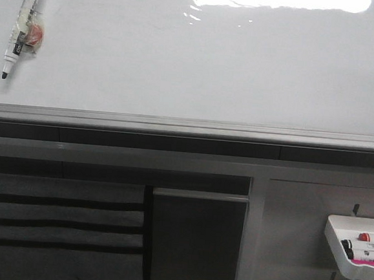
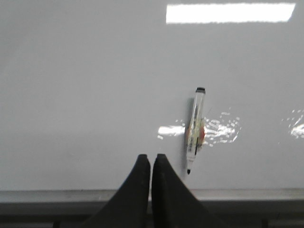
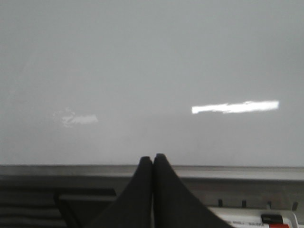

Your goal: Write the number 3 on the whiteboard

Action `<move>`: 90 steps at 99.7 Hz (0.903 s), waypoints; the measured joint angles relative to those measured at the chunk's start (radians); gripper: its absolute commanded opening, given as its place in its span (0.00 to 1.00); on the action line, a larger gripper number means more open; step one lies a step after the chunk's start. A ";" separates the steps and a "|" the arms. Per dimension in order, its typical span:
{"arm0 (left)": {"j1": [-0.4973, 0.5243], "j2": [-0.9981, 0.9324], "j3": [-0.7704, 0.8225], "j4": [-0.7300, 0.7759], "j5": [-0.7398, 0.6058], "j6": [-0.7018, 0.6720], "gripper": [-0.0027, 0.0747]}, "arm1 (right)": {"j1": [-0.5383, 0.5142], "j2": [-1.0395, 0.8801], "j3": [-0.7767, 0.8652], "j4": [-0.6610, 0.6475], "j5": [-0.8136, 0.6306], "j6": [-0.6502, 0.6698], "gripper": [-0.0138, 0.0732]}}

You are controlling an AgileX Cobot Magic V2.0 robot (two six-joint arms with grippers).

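The whiteboard (image 1: 199, 69) is glossy white with a grey metal edge strip along its near side and shows glare. No number 3 shows on it. A clear-bodied black marker (image 1: 24, 23), uncapped with its tip toward the near edge, lies on the board at the far left; it also shows in the left wrist view (image 2: 195, 128). My left gripper (image 2: 151, 157) is shut and empty, held back from the board. My right gripper (image 3: 153, 157) is shut and empty, held back from the board. Neither gripper shows in the front view.
A small white tray (image 1: 360, 248) with markers hangs at the lower right below the board; it shows partly in the right wrist view (image 3: 259, 219). Grey panels and a dark slatted section (image 1: 57, 220) lie below the board's edge.
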 measured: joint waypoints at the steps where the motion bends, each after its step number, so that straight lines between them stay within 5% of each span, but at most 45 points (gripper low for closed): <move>1: 0.000 0.006 -0.006 0.000 0.016 0.000 0.01 | 0.000 0.014 -0.006 0.000 0.008 -0.003 0.08; 14: 0.000 0.105 -0.066 0.010 0.083 0.000 0.01 | 0.000 0.125 -0.094 0.000 0.123 -0.024 0.08; 50: 0.000 0.228 -0.066 0.016 0.104 0.000 0.02 | 0.000 0.250 -0.109 0.000 0.131 -0.030 0.11; 60: 0.000 0.257 -0.066 0.019 0.104 0.021 0.13 | 0.000 0.267 -0.109 0.000 0.130 -0.030 0.27; 76: -0.011 0.322 -0.066 -0.025 0.046 0.091 0.49 | 0.000 0.290 -0.109 0.000 0.119 -0.032 0.54; 90: -0.065 0.408 -0.066 -0.063 -0.036 0.137 0.58 | 0.000 0.301 -0.109 0.000 0.103 -0.032 0.57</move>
